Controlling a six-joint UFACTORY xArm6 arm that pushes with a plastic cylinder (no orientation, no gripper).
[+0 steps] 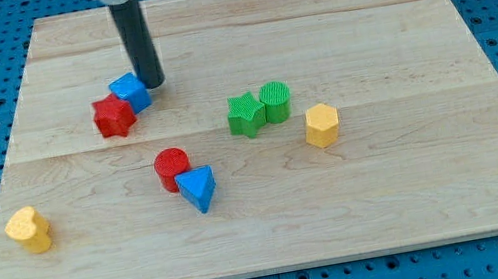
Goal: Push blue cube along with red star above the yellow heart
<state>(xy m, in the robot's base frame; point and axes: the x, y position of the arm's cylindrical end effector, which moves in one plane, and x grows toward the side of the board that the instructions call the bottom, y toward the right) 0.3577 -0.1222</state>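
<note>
The blue cube [131,91] sits at the upper left of the wooden board, touching the red star [113,116] at its lower left. My tip [151,83] stands right against the blue cube's right side. The yellow heart [29,229] lies near the board's lower left corner, well below and to the left of the cube and star.
A red cylinder [172,169] and a blue triangle [198,188] touch near the board's middle. A green star [245,115] and a green cylinder [275,101] sit together right of centre. A yellow hexagon [322,125] lies further right. The wooden board [418,182] rests on a blue pegboard.
</note>
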